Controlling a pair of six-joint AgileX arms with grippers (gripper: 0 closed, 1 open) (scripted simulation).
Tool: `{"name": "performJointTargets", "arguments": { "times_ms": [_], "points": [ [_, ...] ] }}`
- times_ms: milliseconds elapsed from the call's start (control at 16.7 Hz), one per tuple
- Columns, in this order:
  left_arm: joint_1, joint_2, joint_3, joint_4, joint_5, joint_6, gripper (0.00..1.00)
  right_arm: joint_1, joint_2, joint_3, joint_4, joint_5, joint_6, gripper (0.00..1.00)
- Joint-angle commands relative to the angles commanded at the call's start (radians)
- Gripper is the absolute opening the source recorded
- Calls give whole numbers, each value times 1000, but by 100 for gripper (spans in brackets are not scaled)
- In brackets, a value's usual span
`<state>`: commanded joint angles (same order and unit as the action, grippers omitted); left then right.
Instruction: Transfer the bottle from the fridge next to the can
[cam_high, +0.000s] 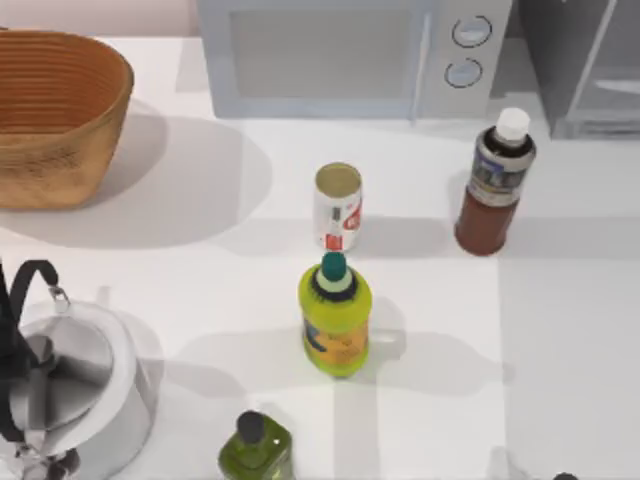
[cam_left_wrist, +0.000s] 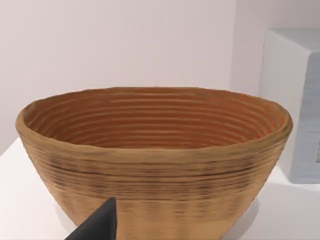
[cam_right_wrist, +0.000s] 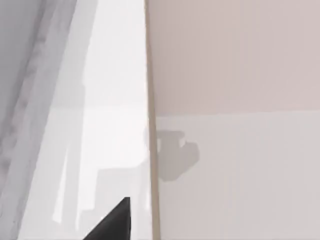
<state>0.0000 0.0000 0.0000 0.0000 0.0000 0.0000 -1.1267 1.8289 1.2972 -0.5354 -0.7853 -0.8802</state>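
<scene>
Top view: the bottle (cam_high: 496, 182), dark reddish-brown with a white cap, stood upright on the table (cam_high: 570, 330), out in the open just in front of the fridge (cam_high: 585, 65) at the back right corner. The can (cam_high: 338, 207) stood upright near the table's middle, well apart from the bottle, to its left. A yellow-green bottle (cam_high: 335, 315) stood just in front of the can; an olive-green bottle (cam_high: 256, 447) at the front edge; a steel kettle (cam_high: 70, 385) at front left; a woven basket (cam_high: 55, 115) at back left; a white microwave (cam_high: 345, 55) at the back.

Left wrist view: the basket (cam_left_wrist: 155, 160), close; one dark fingertip (cam_left_wrist: 100, 225) of the left gripper; claw opening cannot be told.

Right wrist view: a pale panel edge and wall; one dark fingertip (cam_right_wrist: 115, 222) of the right gripper; claw opening cannot be told.
</scene>
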Motion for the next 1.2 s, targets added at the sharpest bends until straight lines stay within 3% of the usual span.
{"name": "performJointTargets", "arguments": {
  "times_ms": [300, 780, 960, 1200],
  "points": [
    [0, 0, 0, 0, 0, 0, 100, 181, -2, -6, 233, 43, 244, 100],
    [0, 0, 0, 0, 0, 0, 100, 201, -11, -16, 262, 57, 274, 100],
    [0, 0, 0, 0, 0, 0, 100, 297, -27, -46, 300, 138, 348, 100],
    [0, 0, 0, 0, 0, 0, 100, 560, -72, -120, 387, 330, 514, 100]
  ]
}}
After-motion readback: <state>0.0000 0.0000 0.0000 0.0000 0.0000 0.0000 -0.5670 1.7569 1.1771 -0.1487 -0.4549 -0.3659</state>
